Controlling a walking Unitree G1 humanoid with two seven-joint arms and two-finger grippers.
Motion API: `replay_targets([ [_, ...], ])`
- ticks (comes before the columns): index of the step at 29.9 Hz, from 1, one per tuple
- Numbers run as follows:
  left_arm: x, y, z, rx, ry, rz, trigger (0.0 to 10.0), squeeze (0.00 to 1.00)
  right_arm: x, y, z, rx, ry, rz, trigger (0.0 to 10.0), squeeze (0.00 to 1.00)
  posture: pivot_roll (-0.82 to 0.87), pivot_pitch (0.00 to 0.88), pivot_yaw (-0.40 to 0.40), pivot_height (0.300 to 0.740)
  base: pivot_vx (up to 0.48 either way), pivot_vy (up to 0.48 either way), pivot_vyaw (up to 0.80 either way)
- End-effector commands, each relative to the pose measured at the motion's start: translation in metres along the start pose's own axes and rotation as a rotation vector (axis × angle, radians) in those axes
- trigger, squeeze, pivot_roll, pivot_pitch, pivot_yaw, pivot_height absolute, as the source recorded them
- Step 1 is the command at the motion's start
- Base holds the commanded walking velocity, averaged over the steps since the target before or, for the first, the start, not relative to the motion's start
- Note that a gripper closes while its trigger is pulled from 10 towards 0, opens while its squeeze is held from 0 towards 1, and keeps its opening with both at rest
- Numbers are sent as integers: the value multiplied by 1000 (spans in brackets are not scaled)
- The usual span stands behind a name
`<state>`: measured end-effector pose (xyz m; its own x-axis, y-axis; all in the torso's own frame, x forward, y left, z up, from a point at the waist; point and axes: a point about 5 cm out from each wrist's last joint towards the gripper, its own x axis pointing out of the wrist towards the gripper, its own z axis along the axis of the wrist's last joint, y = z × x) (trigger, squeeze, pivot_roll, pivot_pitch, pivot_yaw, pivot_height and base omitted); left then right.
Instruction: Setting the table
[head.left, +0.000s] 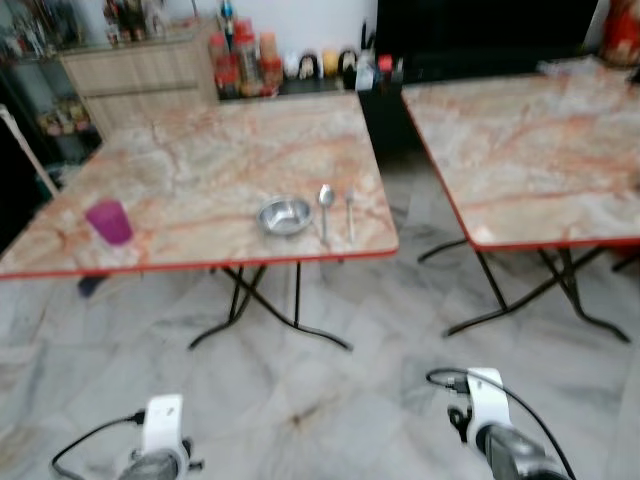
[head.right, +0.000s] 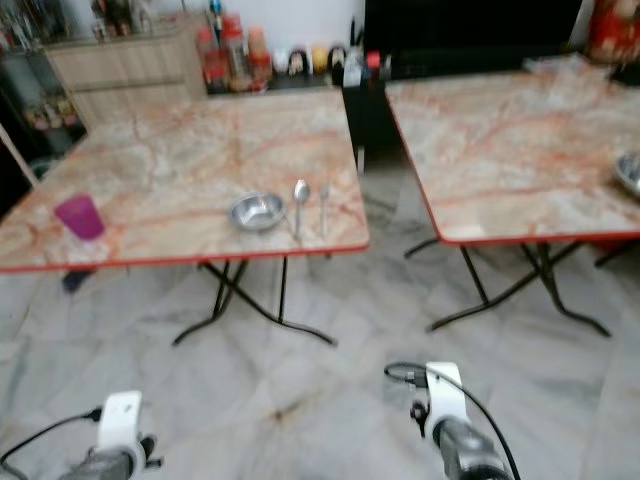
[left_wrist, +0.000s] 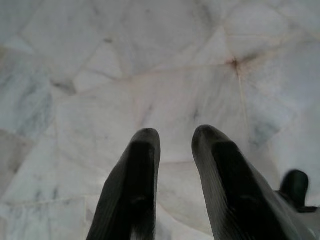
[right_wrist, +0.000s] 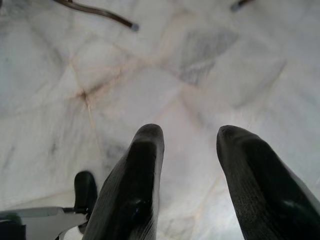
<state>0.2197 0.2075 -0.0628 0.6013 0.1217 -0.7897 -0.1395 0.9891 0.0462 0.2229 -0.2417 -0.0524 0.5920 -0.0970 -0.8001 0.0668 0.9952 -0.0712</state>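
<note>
Starting at my left, a purple cup is standing upright near the left front corner of the near desk, well apart from the rest of the setting. Farther right, close to the desk's front edge, a metal bowl is sitting with a spoon lying just beside it on its right, and a fork is lying just right of the spoon, both pointing away from me. Behind this desk a wooden cabinet is standing against the wall, and a row of bottles and jars is lining a low shelf next to it, too blurred for me to tell them apart. Below, over the pale marble floor, my left arm is hanging low with my left tool pointing down at the tiles, its two black fingers parted with a narrow gap and grasping nothing. My right tool is hanging over the floor as well, fingers spread wider and gripping nothing, with a black desk leg's foot lying on the tiles ahead of it. On my right a second desk is standing apart from the first, and the rim of another metal bowl is peeking in at its far right edge.
</note>
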Motion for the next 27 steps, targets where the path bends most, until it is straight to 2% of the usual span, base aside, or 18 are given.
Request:
replay_targets([
  [1,0,8,1,20,2,31,10000,0,1,2,4,5,-8,6,10000,0,-87,0,72,736,0,480,0],
  [6,0,9,2,22,1,34,10000,0,1,3,3,6,-9,8,10000,0,-88,0,73,736,0,463,0],
  [13,-3,29,-1,33,1,53,10000,0,1,3,2,1,-4,9,10000,0,-88,0,73,736,0,0,0],
  [17,-3,31,-2,25,-1,55,10000,0,1,3,2,-1,-3,8,10000,0,-89,0,73,736,0,0,0],
  [20,-3,28,-3,26,0,52,10000,0,0,3,1,-1,-3,6,10000,0,-90,0,73,736,0,0,0],
  [22,-3,24,-5,28,1,47,10000,0,0,3,1,-1,-3,5,10000,0,-90,0,73,736,0,0,0],
  [23,-2,16,-6,31,2,39,10000,0,0,3,1,-2,-2,5,10000,0,-90,0,73,736,0,0,0],
  [27,-1,11,-5,33,1,32,10000,0,0,2,1,-1,-2,6,10000,0,-84,0,67,736,0,0,0],
])
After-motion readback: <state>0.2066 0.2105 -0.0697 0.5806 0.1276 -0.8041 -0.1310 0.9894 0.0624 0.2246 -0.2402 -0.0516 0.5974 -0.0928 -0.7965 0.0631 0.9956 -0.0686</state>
